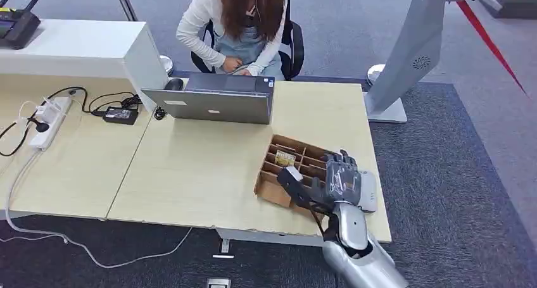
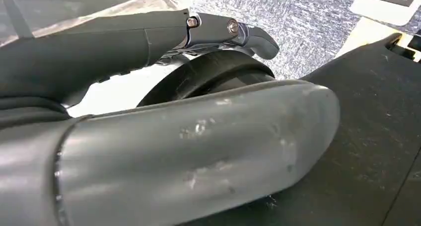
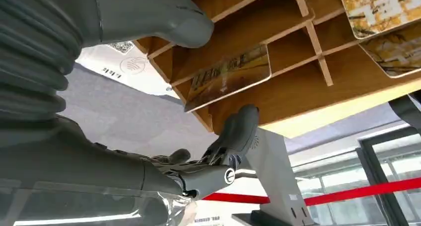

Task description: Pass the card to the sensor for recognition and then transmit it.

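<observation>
My right hand (image 1: 335, 181) hovers open over the wooden tray (image 3: 278, 94), holding nothing. The nearest card (image 3: 231, 76) leans in a compartment between thumb and fingers; I'd lower squarely and pinch its free edge. Left hand's (image 2: 188, 151) state: looks empty.

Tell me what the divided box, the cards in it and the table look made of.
Box: thin brown board, probably cardboard or thin plywood, matt, with raw pale edges on the dividers in the right wrist view.
Cards: likely plastic, thin and stiff with rounded corners, yellow printed faces and a slight sheen.
Table: pale wood-grain laminate, it seems, smooth, with a seam between two tops.
</observation>
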